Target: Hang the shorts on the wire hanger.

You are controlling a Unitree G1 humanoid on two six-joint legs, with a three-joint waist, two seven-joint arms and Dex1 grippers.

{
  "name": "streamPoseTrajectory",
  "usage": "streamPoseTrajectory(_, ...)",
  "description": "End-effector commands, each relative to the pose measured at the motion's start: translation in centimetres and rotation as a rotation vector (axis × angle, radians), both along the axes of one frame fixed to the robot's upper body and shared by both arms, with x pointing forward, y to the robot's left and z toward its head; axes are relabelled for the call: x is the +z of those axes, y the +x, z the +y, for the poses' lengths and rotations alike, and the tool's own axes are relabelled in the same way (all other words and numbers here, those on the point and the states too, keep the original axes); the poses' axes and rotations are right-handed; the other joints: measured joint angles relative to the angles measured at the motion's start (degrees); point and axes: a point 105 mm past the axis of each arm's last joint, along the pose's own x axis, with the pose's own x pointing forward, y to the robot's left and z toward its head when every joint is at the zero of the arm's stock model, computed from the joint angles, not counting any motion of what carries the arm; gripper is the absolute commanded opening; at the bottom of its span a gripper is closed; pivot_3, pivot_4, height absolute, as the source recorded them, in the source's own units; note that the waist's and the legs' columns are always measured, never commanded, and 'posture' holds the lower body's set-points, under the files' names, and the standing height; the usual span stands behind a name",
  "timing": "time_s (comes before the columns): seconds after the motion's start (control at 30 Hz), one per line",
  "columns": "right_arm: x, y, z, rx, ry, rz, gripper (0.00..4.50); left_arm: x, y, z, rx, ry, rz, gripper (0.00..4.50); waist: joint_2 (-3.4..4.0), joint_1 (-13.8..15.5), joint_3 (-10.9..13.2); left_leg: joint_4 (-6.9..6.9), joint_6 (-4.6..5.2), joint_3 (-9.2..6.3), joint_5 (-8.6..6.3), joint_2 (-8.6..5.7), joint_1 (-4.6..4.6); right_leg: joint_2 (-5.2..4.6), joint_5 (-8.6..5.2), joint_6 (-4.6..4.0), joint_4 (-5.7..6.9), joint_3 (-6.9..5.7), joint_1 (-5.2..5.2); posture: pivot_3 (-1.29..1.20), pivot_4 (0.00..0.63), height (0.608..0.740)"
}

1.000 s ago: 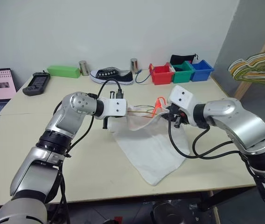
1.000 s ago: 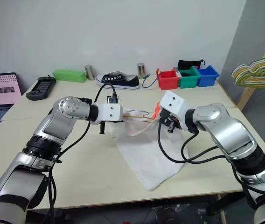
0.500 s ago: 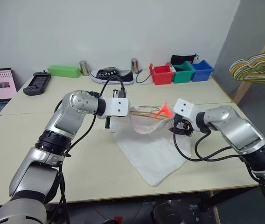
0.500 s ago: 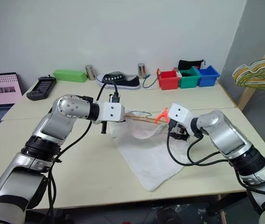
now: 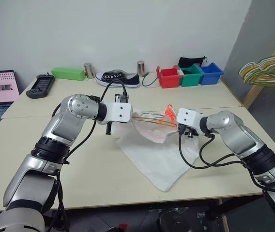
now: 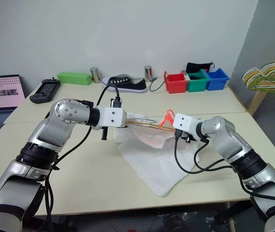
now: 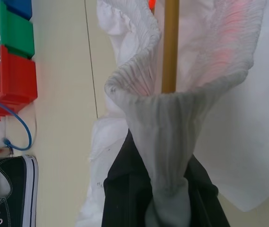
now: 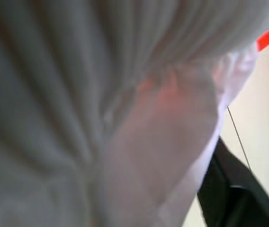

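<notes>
White shorts (image 5: 159, 152) – thin, wrinkled; gathered elastic waistband lifted and stretched open between both arms, the rest draping down onto the surface toward 5 o'clock. Wire hanger (image 5: 152, 119) – yellow-orange, thin, lying roughly level inside the open waistband; its orange-red end pokes out at the 3 o'clock side.

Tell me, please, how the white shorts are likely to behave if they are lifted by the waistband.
The shorts are probably floppy: the waistband bunches where the left pincer pinches it. They seem light, sagging well down below the wire hanger. The rest would likely drag across the table.
</notes>
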Motion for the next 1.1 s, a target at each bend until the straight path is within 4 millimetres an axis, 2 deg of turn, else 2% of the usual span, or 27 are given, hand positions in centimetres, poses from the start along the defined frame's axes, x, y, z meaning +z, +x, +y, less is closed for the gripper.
streamPoseTrajectory(0.03, 1.6, 0.3, 0.3, 0.019, 0.01, -0.065, 1.11, 2.2, 0.0, -0.6, -0.026, -0.037, -0.09, 0.0, 0.0, 0.1, 0.0, 0.0, 0.0, 0.0, 0.0, 0.0, 0.01, 0.0, 0.0, 0.0, 0.0, 0.0, 0.01, -0.27, 0.0, 0.74)
streamPoseTrajectory(0.1, 1.7, 0.2, 0.4, 0.023, 0.008, -0.069, 0.47, 2.3, 0.1, -0.6, -0.027, -0.029, -0.101, 0.0, 0.0, 0.1, 0.0, 0.0, 0.0, 0.0, 0.0, 0.0, 0.01, 0.0, 0.0, 0.0, 0.0, 0.0, 0.01, -0.27, 0.0, 0.74)
streamPoseTrajectory(0.17, 1.6, 0.2, 0.4, 0.024, 0.01, -0.07, 0.02, 2.4, 0.2, -0.6, -0.029, -0.022, -0.114, 0.0, 0.0, 0.2, 0.0, 0.0, 0.0, -0.01, 0.0, 0.0, 0.02, 0.0, 0.0, 0.0, 0.0, 0.0, 0.02, -0.27, 0.0, 0.74)
streamPoseTrajectory(0.4, 1.4, 0.2, 0.1, 0.009, 0.014, -0.071, 0.02, 2.9, 0.5, -0.6, -0.036, -0.026, -0.132, 0.0, 0.01, 0.6, 0.0, 0.0, -0.01, -0.01, 0.0, 0.0, 0.03, 0.0, 0.0, 0.0, 0.0, -0.01, 0.03, -0.28, 0.0, 0.74)
streamPoseTrajectory(0.47, 1.3, 0.2, 0.0, -0.003, 0.018, -0.064, 0.0, 3.2, 0.5, -0.8, -0.039, -0.056, -0.124, 0.54, 0.01, 0.7, 0.0, 0.0, -0.01, -0.01, 0.0, 0.0, 0.03, 0.0, 0.0, 0.0, 0.0, -0.01, 0.03, -0.28, 0.0, 0.74)
streamPoseTrajectory(0.63, 1.2, -0.2, 0.1, -0.038, 0.068, -0.032, 0.0, 4.4, 0.1, -0.3, -0.041, -0.145, -0.074, 1.43, 0.01, 0.7, 0.0, 0.0, -0.01, -0.02, 0.01, 0.0, 0.05, 0.0, 0.0, 0.0, 0.01, -0.02, 0.04, -0.28, 0.0, 0.74)
streamPoseTrajectory(0.8, 0.5, -0.5, -0.3, -0.075, 0.088, -0.015, 0.0, 4.5, -0.3, 0.3, -0.047, -0.167, -0.046, 2.39, 0.01, 0.8, 0.0, 0.01, -0.01, -0.04, 0.01, 0.0, 0.05, 0.0, 0.0, -0.01, 0.0, -0.05, 0.06, -0.29, 0.0, 0.74)
streamPoseTrajectory(0.93, 0.1, -1.0, -0.1, -0.098, 0.12, 0.008, 0.0, 6.1, -0.1, 0.5, -0.034, -0.251, -0.051, 3.26, 0.01, 0.8, 0.0, 0.01, -0.01, -0.06, 0.01, 0.0, 0.06, 0.0, 0.0, 0.0, 0.0, -0.05, 0.06, -0.3, 0.0, 0.74)
streamPoseTrajectory(1.03, -0.6, -1.7, 0.2, -0.155, 0.191, 0.053, 0.0, 6.4, -0.6, 1.0, -0.026, -0.286, -0.043, 3.98, 0.02, 0.7, 0.0, 0.01, -0.01, -0.07, 0.01, 0.01, 0.06, 0.01, -0.02, 0.03, 0.01, -0.06, 0.07, -0.31, 0.0, 0.74)
streamPoseTrajectory(1.1, -1.1, -2.2, 0.2, -0.21, 0.245, 0.088, 0.0, 6.7, -0.7, 1.4, -0.006, -0.315, -0.05, 4.23, 0.01, 0.7, 0.0, 0.01, -0.02, -0.1, 0.01, 0.02, 0.06, 0.02, -0.01, 0.02, 0.01, -0.08, 0.07, -0.32, 0.0, 0.74)
